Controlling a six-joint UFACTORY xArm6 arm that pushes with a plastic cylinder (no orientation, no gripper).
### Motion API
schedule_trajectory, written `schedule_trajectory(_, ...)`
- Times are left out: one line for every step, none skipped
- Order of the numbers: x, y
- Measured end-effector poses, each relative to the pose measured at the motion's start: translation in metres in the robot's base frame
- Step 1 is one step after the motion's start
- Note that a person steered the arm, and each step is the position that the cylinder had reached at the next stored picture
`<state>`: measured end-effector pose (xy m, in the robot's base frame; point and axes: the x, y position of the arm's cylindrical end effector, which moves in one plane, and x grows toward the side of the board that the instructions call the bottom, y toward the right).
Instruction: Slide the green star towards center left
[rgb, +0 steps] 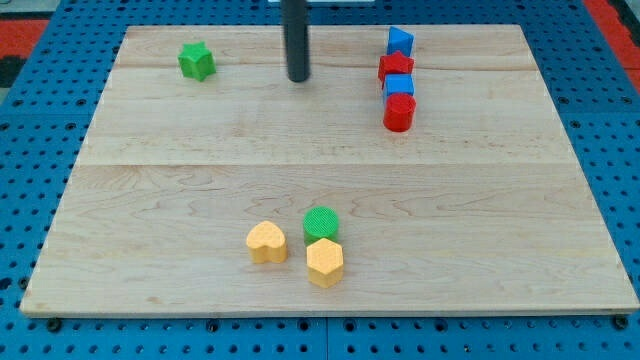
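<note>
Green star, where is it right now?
The green star sits near the board's top-left corner in the camera view, alone, with my tip off to its right.

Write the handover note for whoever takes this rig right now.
My tip: down near the board's top edge, to the view's right of the green star, apart from it, touching no block.
Green star: top-left part of the wooden board, not yet at centre left.
Done: nothing visible on the star.
Left: bring the tip above the star and push it towards the view's bottom, to centre left.
</note>
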<state>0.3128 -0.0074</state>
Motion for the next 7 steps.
schedule_trajectory(-0.037, -0.014)
schedule_trajectory(-0.111, -0.004)
schedule_trajectory(-0.120, -0.056)
schedule_trajectory(-0.098, -0.137)
schedule_trajectory(-0.046, -0.158)
schedule_trajectory(0.022, -0.139)
schedule_trajectory(0.037, -0.081)
